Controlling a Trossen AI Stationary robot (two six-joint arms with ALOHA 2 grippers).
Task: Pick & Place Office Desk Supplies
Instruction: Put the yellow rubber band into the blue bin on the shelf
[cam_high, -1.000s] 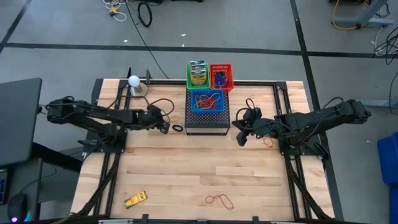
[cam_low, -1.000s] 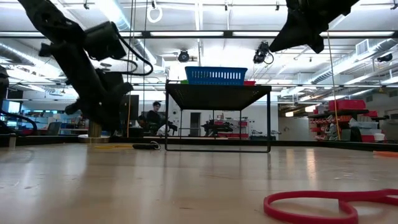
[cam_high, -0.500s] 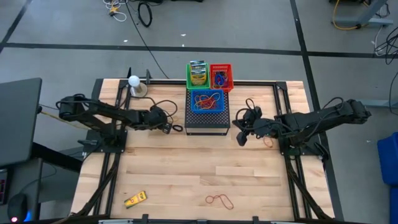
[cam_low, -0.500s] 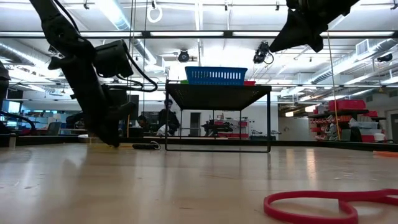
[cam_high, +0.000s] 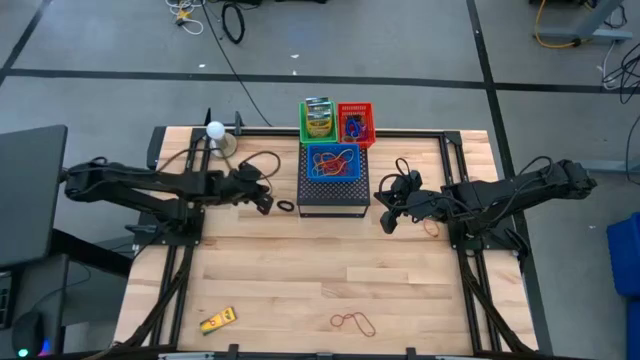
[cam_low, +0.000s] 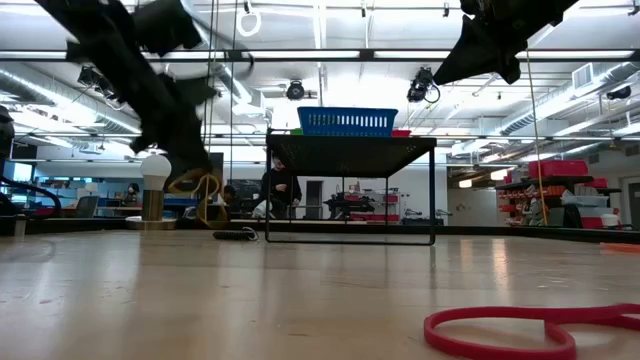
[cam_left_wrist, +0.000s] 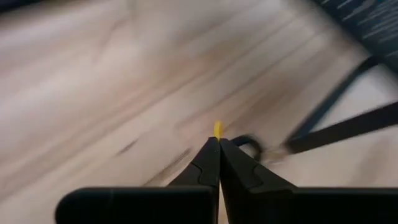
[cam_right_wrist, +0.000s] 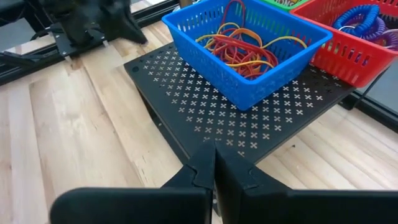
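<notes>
My left gripper (cam_high: 265, 203) hangs just left of the black mesh stand (cam_high: 333, 192), shut on a yellow-tan rubber band (cam_low: 200, 188). A black ring (cam_high: 286, 206) lies flat on the table beside it. On the stand sits a blue basket (cam_right_wrist: 249, 43) of red and yellow rubber bands, with a green basket (cam_high: 318, 120) and a red basket (cam_high: 355, 122) behind it. My right gripper (cam_high: 386, 222) hovers shut and empty off the stand's right side. A yellow item (cam_high: 217, 320) and a red rubber band (cam_high: 352, 321) lie near the front edge. My left gripper pinches the yellow-tan band between its two fingertips, where a bit of yellow (cam_left_wrist: 217, 129) pokes out. The fingers slant down toward the table. The band hangs as a slack loop (cam_low: 203, 195) below them, clear of the table.
A white ball on a stand (cam_high: 215, 131) is at the far left of the table. A thin band (cam_high: 432, 228) lies by my right arm. Cables run along both arms. Bare wood spreads between the stand and the near edge.
My left gripper dipped to the table beside the black ring, then rose. It has taken hold of the yellow-tan band, which lay on the table and now hangs lifted clear.
</notes>
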